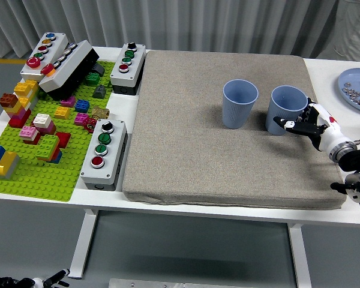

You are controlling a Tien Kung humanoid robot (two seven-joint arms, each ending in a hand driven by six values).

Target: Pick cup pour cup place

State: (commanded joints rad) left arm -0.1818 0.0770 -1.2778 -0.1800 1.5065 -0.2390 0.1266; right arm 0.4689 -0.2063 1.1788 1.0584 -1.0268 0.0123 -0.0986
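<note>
Reaching in from the lower right corner, the robot's right hand sits at the near right side of the right-hand blue-grey plastic cup, its white, black-tipped fingers at the cup wall; whether they clamp the cup or have let go of it cannot be told. The left hand is just visible at the bottom left edge. Both task objects stand upright on the grey-brown fabric mat covering the white table: the right-hand cup toward the mat's right edge, and the left-hand blue-grey plastic cup just beside it, apart but close. To the left lie a grey four-button control box and a green building-block baseplate with coloured bricks; farther back sit more grey button boxes, and a blue plate with small items shows at the far right edge. The step appears to be releasing the placed cup. Judged risks: fingers brushing the cup could make it tip or slide on the soft mat as the hand withdraws, and the small gap between cups means a sideways nudge might knock the neighbouring cup over.
</note>
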